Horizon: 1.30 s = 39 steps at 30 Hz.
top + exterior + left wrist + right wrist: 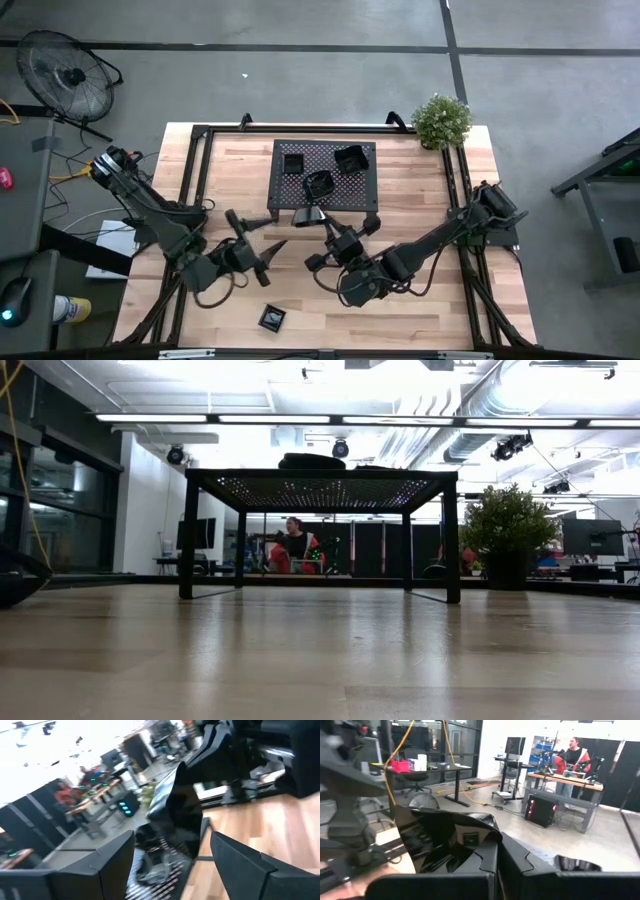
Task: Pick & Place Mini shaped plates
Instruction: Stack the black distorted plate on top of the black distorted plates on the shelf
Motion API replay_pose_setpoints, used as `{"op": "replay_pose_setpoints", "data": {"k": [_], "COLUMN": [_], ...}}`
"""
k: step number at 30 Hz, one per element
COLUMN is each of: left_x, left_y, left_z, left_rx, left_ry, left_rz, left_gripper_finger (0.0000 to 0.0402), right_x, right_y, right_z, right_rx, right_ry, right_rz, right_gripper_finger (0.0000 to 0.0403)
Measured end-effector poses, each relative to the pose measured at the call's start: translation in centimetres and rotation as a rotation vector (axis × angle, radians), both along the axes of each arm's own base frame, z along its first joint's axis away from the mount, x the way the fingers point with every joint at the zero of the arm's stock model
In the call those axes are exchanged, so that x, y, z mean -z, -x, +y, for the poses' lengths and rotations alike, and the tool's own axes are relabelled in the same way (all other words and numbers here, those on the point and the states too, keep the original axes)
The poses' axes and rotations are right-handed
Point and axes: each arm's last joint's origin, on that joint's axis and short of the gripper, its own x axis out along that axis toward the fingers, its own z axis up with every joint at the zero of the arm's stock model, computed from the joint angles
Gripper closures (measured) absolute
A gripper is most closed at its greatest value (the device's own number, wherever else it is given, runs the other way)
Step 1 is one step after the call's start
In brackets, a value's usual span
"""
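Right gripper (318,222) clamps a black plate (307,216) just before the mesh rack (324,176); left gripper (262,251), nearby, stands open and empty.

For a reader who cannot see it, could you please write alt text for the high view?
Seen from above, the right hand holds a mini plate just in front of a black mesh rack that carries three plates. The left hand hovers open over the wooden table, where one more plate lies near the front edge.
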Motion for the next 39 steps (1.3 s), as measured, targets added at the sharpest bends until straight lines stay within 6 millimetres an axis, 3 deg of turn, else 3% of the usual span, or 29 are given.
{"op": "replay_pose_setpoints", "data": {"k": [9, 19, 27, 39], "left_x": [-1.6, -0.5, 0.0, 0.2], "left_y": [4.3, 7.3, 8.2, 8.2], "left_z": [0.4, 4.0, 5.0, 4.8], "left_rx": [-0.089, -0.025, 0.047, 0.073], "left_ry": [0.094, 0.368, 0.574, 0.687], "left_rz": [-0.102, -0.160, -0.086, -0.070], "left_gripper_finger": [0.0144, 0.0144, 0.0144, 0.0144], "right_x": [-3.0, -6.3, -7.8, -8.1], "right_y": [2.3, 6.6, 9.1, 10.1], "right_z": [-3.3, -10.6, -16.3, -20.9], "right_rx": [0.034, 0.003, -0.065, -0.194], "right_ry": [-0.018, -0.238, -0.478, -0.676], "right_rz": [0.007, 0.041, 0.151, 0.247], "right_gripper_finger": [0.0403, 0.0403, 0.0403, 0.0403]}}
